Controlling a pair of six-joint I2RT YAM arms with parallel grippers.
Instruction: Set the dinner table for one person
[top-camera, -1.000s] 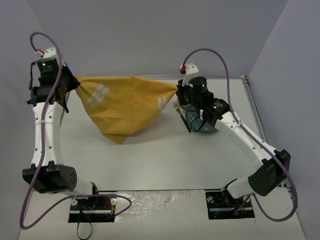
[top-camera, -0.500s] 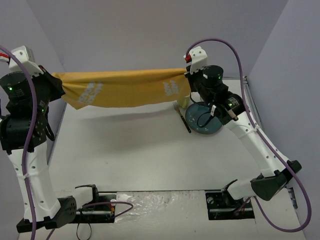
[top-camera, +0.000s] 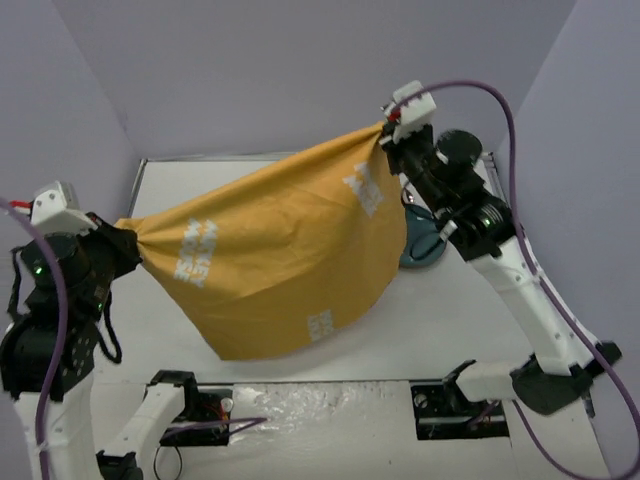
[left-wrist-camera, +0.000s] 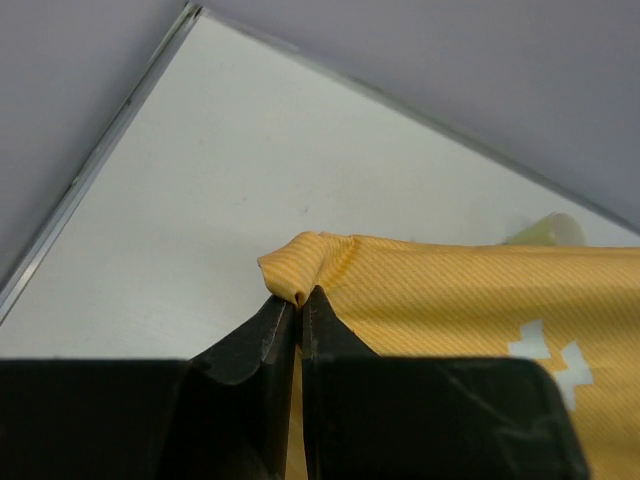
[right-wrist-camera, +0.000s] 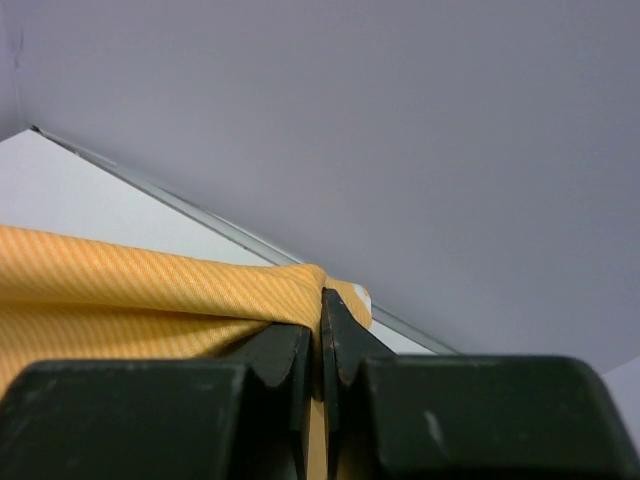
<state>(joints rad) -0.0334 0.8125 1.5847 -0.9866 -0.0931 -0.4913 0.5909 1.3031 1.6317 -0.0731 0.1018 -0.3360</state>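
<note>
Two corners of ribbed orange placemat (top-camera: 280, 250) pinched by black fingers (left-wrist-camera: 252, 352).

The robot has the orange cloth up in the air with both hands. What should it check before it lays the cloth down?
1. Hold of the left gripper on a corner of the placemat: ok, shut on the cloth.
2. Hold of the right gripper on the other corner: ok, shut on the cloth.
3. Placemat stretched flat: not ok, it sags in folds between the two corners.
4. Low edge clear of the dinner table: cannot tell.
5. Blue plate out of the landing spot: cannot tell, the cloth hides part of it.
</note>
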